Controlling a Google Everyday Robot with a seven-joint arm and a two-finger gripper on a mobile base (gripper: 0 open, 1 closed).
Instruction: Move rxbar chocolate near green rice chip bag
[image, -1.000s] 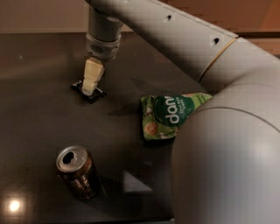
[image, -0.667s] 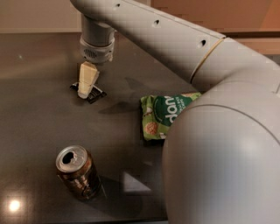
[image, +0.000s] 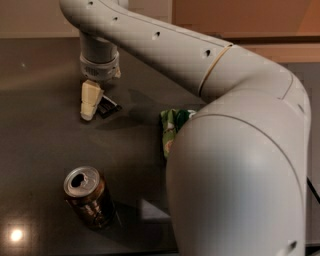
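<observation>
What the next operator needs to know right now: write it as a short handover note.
Gripper: low over the table's far left, right at the rxbar chocolate. This view does not confirm a grasp.
Rxbar chocolate: appears to lie on the dark table, well apart from the bag.
Green rice chip bag: mid-table, to the right of the bar, largely hidden behind the arm.
Brown drink can: upright at the front left, away from the path between bar and bag.
Done: the gripper is at the bar.
Left: secure the bar, carry it right, and set it down beside the bag.
</observation>
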